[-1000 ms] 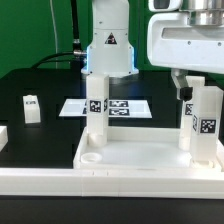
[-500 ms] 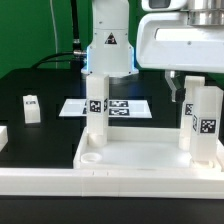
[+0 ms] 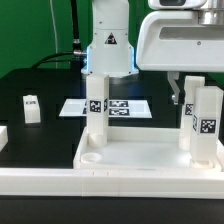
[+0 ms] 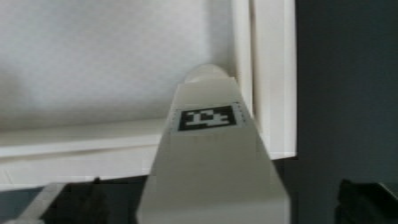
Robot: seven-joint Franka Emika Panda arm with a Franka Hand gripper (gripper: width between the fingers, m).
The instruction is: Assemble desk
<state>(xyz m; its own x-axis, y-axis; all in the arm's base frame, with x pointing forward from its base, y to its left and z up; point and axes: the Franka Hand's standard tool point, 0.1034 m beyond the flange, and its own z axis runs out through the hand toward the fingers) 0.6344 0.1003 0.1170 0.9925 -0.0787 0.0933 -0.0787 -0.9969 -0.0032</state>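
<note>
A black tabletop (image 3: 40, 80) runs back to a green curtain (image 3: 30, 30) at the upper left of the exterior view, with the white robot base (image 3: 108, 50) at top centre and the marker board (image 3: 125, 106) lying flat in front of it.

The desk tray (image 3: 130, 165) sits right of centre in the lower half of the frame. It is white plastic with a raised rim and an empty round socket (image 3: 90, 157) at its lower-left corner. One leg (image 3: 96, 110) stands upright at the tray's back-left corner, and the right-hand legs (image 3: 206, 125) stand at the frame's right. Each is a white block with a black-and-white tag. A loose leg (image 3: 31, 107) sits well apart on the tabletop at mid-left.

The gripper (image 3: 188, 92) hangs at the upper right with its jaws spread wide and grasps nothing. In the wrist view a tagged leg (image 4: 210, 150) stands between its dark fingers (image 4: 54, 205).

The legs look rigid and light, and their smooth faces may be slippery. They seem best pinched across two flat opposite sides near the upper end. The tray looks stiff but too broad to grip.
</note>
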